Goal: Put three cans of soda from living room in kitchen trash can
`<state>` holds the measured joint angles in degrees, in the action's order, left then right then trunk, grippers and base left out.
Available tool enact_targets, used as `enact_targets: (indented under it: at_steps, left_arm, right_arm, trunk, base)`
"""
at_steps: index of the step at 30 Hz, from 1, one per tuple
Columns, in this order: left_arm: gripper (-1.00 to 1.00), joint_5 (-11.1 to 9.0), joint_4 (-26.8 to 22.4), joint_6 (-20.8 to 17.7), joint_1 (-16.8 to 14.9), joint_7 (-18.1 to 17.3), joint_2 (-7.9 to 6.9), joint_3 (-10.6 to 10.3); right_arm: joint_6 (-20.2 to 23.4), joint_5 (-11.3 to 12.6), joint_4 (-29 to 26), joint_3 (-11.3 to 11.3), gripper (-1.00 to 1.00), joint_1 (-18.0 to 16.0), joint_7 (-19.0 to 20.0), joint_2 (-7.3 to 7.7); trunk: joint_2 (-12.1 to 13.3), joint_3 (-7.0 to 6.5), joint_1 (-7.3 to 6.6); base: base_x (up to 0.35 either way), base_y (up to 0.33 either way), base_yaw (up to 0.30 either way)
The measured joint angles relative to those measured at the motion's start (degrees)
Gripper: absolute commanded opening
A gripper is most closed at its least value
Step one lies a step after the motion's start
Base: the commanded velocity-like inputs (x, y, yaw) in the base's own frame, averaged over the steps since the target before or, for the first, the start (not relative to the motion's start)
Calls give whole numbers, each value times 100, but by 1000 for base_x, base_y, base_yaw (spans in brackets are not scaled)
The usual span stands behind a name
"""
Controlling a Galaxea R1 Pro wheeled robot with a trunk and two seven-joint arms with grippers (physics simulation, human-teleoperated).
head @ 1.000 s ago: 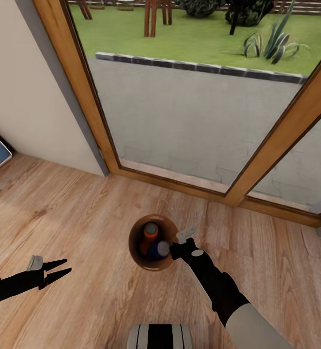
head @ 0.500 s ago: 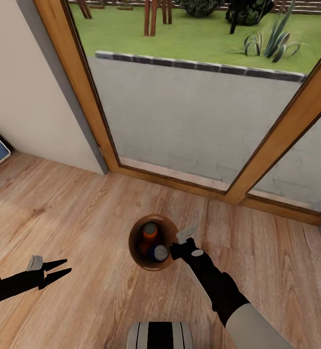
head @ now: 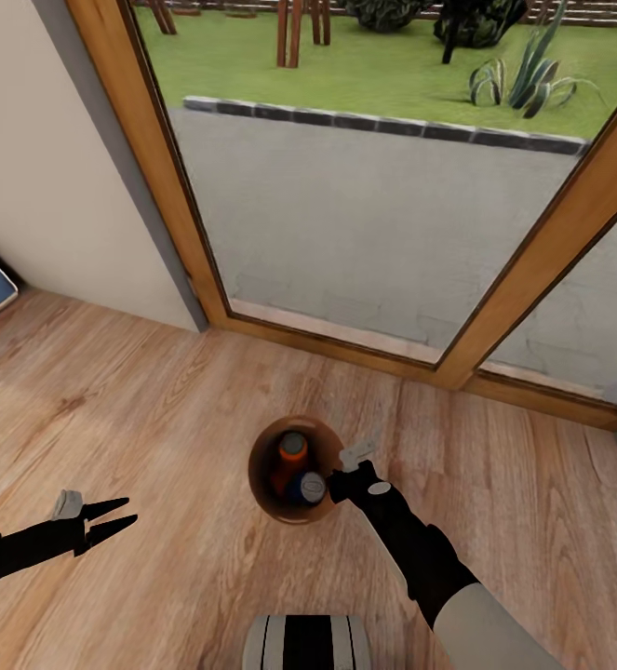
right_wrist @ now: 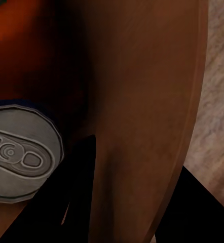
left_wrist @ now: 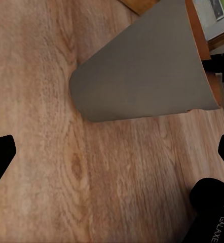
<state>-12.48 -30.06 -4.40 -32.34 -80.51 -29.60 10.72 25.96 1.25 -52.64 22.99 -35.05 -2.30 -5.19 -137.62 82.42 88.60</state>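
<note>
Low centre of the head view, the bin [head: 263, 484] stands on the wood floor with an orange can [head: 291, 450] and a blue can [head: 310, 486] inside. The right claw [head: 343, 473] pinches its rim, one finger inside and one outside, seemingly to carry the load. The left claw [head: 114, 519], lower left, hangs open and empty.

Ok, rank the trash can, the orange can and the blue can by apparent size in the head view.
1. tash can, clearly largest.
2. orange can and blue can: similar, both partly hidden inside the bin, so no firm order.

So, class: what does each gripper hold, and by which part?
The right gripper clamps the round brown-lined bin by its rim; the left gripper holds nothing.
</note>
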Motion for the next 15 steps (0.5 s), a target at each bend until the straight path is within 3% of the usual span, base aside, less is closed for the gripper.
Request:
enact_targets:
  at_steps: [15]
  left_arm:
    - [100,-1,-2,-1,4,0,0,2]
  right_arm:
    - [0,11,12,6,-100,-6,-2,-2]
  trunk:
    - [-241,107,104]
  base:
    - [0,0,0]
